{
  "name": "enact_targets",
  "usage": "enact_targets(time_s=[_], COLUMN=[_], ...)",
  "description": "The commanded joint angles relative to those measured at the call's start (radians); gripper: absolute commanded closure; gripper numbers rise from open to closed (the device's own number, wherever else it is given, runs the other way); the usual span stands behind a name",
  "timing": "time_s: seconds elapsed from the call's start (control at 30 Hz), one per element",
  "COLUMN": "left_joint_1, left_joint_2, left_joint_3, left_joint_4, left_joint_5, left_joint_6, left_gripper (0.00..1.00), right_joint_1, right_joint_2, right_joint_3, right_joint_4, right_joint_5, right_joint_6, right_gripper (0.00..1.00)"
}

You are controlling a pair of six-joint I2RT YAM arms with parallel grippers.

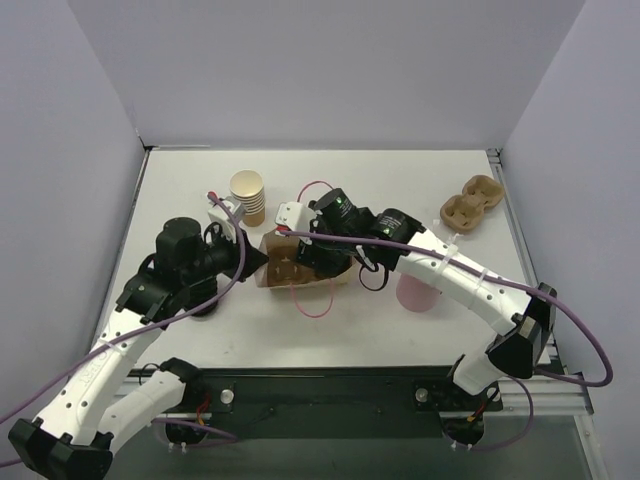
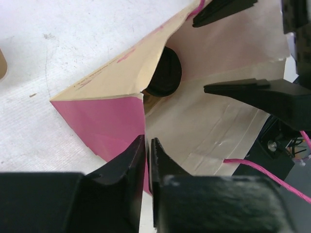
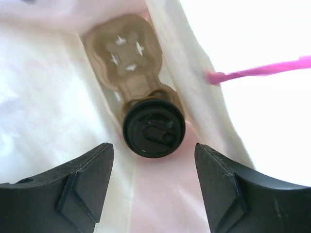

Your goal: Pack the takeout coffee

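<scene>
White tabletop [image 1: 400,190] holds a cream-and-pink paper bag [image 2: 97,116], rim pinched by the left gripper [image 2: 147,141]. Right gripper [image 3: 152,151] gapes wide, the black-lidded tan paper cup [image 3: 154,127] just beyond its fingertips, inside the bag.

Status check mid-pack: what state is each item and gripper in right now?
paper bag: mouth held open.
takeout coffee: lidded, seated in a carrier slot.
cup carrier: inside paper bag, other slot empty.
left gripper: shut on paper bag edge.
right gripper: open, clear of the lid.
stack of cups: upright, lidless.
spare carrier: empty.
</scene>
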Motion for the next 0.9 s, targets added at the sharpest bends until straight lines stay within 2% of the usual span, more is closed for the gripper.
enact_targets(time_s=[0.0, 0.03, 0.17, 0.33, 0.57, 0.63, 0.8, 0.83, 0.87], left_joint_1=[-0.003, -0.004, -0.004, -0.003, 0.0, 0.0, 0.0, 0.0, 0.0], left_joint_2=[0.0, 0.006, 0.039, 0.098, 0.133, 0.136, 0.142, 0.138, 0.132], left_joint_3=[0.064, 0.077, 0.138, 0.227, 0.354, 0.382, 0.478, 0.483, 0.483], left_joint_4=[-0.01, -0.022, -0.057, -0.059, -0.122, -0.151, -0.25, -0.263, -0.275], left_joint_5=[-0.061, -0.096, -0.171, -0.233, -0.31, -0.323, -0.325, -0.314, -0.308], left_joint_6=[-0.032, -0.028, 0.007, 0.024, 0.073, 0.093, 0.072, 0.063, 0.055], left_gripper=[0.74, 0.64, 0.49, 0.43, 0.38, 0.37, 0.34, 0.24, 0.23], right_joint_1=[0.003, 0.0, -0.009, -0.024, -0.035, -0.069, -0.234, -0.3, -0.329], right_joint_2=[-0.049, -0.049, -0.05, -0.073, -0.187, -0.227, -0.244, -0.247, -0.251], right_joint_3=[0.079, 0.122, 0.215, 0.272, 0.239, 0.194, 0.167, 0.151, 0.139], right_joint_4=[-0.049, -0.049, -0.043, -0.044, -0.067, -0.108, -0.329, -0.354, -0.371], right_joint_5=[-0.05, -0.034, -0.004, 0.032, 0.387, 0.434, 0.454, 0.452, 0.452], right_joint_6=[0.148, 0.175, 0.29, 0.423, 0.583, 0.607, 0.73, 0.747, 0.762], right_gripper=[0.32, 0.32, 0.26, 0.26, 0.25, 0.26, 0.37, 0.39, 0.4])
